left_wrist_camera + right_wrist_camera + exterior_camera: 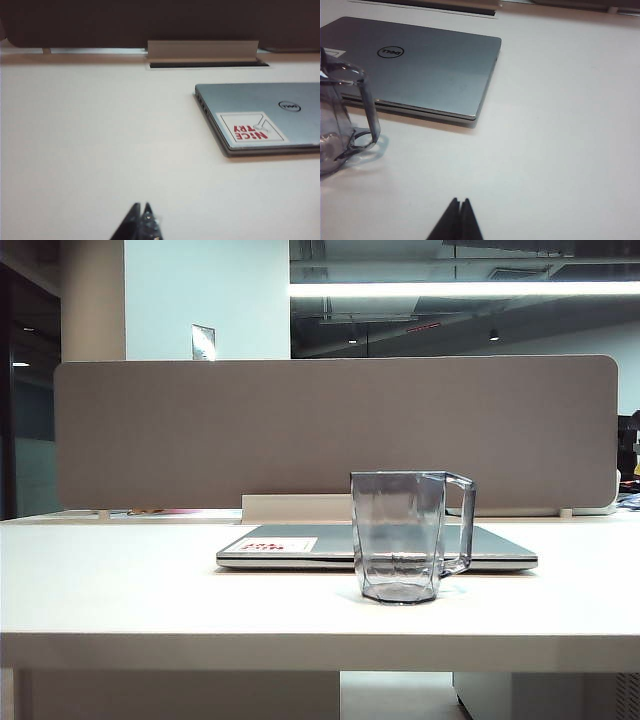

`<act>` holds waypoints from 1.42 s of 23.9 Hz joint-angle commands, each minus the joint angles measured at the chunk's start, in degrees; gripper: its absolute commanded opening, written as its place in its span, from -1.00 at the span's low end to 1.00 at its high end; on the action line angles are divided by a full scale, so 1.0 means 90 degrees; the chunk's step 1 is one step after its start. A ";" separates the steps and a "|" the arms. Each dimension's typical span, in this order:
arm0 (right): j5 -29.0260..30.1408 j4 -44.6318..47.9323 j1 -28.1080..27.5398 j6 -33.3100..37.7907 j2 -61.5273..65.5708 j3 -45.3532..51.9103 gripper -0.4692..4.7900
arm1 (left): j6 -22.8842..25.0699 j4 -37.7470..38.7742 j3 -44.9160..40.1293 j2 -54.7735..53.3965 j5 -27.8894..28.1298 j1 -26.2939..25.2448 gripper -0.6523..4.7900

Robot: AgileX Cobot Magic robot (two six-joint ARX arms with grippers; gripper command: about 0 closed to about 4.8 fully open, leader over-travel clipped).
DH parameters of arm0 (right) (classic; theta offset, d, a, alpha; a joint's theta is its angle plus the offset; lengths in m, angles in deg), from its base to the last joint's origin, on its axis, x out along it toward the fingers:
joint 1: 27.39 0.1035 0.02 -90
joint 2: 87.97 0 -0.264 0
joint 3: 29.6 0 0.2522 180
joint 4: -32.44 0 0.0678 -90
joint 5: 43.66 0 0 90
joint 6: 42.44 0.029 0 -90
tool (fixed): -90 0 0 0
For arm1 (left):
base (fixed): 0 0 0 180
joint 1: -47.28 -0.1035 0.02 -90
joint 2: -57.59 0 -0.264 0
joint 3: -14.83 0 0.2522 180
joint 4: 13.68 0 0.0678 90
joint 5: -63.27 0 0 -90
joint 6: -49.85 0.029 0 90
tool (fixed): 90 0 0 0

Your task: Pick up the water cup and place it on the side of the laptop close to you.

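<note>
1. Water cup upright on white surface, near front edge, a bit right of centre; handle toward right edge; just in front of laptop, small gap seen in right wrist view, not touching
2. Cup clear, grey-tinted, faceted, thick base; looks empty
3. Laptop shut, lying flat behind cup, mid-surface, long side parallel to front edge; silver-grey lid w/ round logo
4. White sticker w/ red print on lid, at laptop's front-left corner in exterior view
5. Left gripper low over bare surface toward left side, well apart from laptop's left end; fingers pressed together, tips meeting, nothing between
6. Right gripper low over bare surface toward right side, near laptop's front-right corner; fingers pressed together, holding nothing
7. In right wrist view cup only partly in frame, handle facing gripper, apart from fingers
8. Neither gripper seen in exterior view
9. Grey divider panel standing along back edge; light-coloured cable-slot flap raised just behind laptop, dark slot below it
10. Laptop in left wrist view cut off at frame edge; sticker reads upside down there
</note>
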 commanded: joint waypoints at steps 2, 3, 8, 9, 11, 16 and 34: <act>-0.0007 0.0066 -0.0002 0.0005 0.0005 -0.0024 -0.84 | 0.0015 -0.0413 0.0012 -0.0005 -0.0391 -0.0641 -0.78; -0.0007 0.0063 -0.0002 0.0002 0.0005 -0.0024 -0.84 | 0.0010 -0.0435 0.0012 -0.0005 -0.0522 -0.0840 -0.78; -0.0007 0.0066 -0.0002 0.0005 0.0005 -0.0024 -0.84 | -0.0044 -0.0423 0.0012 -0.0005 -0.1042 -0.1766 -0.78; -0.0007 0.0066 -0.0002 0.0005 0.0005 -0.0024 -0.84 | -0.0019 -0.0425 0.0012 -0.0005 -0.1066 -0.1943 -0.78; -0.0007 0.0066 -0.0002 0.0002 0.0005 -0.0024 -0.84 | -0.0012 -0.0437 0.0012 -0.0005 -0.1064 -0.2069 -0.78; -0.0007 0.0066 -0.0002 0.0005 0.0005 -0.0024 -0.84 | 0.0143 -0.0680 0.0012 -0.0005 -0.1076 -0.2322 -0.78; -0.0007 0.0066 -0.0002 0.0002 0.0005 -0.0024 -0.84 | -0.0053 -0.0821 0.0012 -0.0005 -0.1035 -0.2373 -0.77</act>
